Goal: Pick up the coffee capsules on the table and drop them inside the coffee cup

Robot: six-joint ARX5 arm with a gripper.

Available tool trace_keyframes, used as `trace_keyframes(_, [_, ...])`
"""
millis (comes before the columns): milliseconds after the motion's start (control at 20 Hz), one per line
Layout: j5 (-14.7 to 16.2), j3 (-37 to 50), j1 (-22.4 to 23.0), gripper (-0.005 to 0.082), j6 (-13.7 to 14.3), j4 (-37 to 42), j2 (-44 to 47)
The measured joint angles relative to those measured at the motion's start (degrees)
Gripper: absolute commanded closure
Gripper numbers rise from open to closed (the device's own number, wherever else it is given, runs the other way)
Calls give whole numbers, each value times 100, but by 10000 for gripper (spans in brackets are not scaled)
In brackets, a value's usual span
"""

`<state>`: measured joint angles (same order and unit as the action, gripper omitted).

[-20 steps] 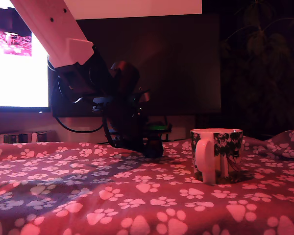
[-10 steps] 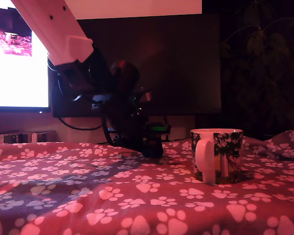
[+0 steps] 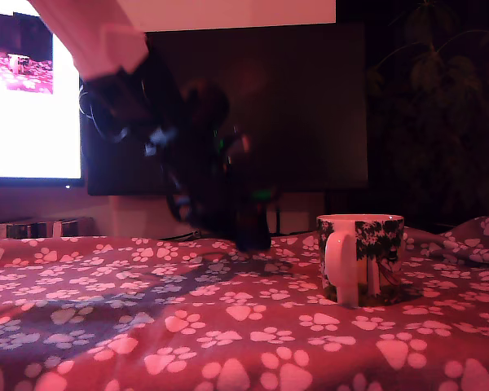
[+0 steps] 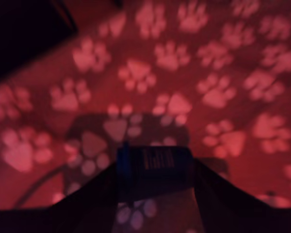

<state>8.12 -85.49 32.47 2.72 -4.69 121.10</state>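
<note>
Pincer (image 4: 153, 171) clamped on dark blue capsule (image 4: 154, 167), just above table (image 4: 223, 97).

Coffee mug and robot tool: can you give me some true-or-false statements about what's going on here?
1. The coffee mug stands upright on the red paw-print cloth. True.
2. The mug's handle faces the exterior camera. True.
3. The tool hangs directly over the mug. False: it is off to the exterior view's left of it.
4. The tool is empty. False: the wrist view shows a dark blue capsule between its fingers.
</note>
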Motion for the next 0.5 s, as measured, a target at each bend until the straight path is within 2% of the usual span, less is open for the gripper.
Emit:
trace_keyframes(350, [529,0,0,503,57,-308,-321])
trace_keyframes(500, [658,2,2,503,66,-435,-542])
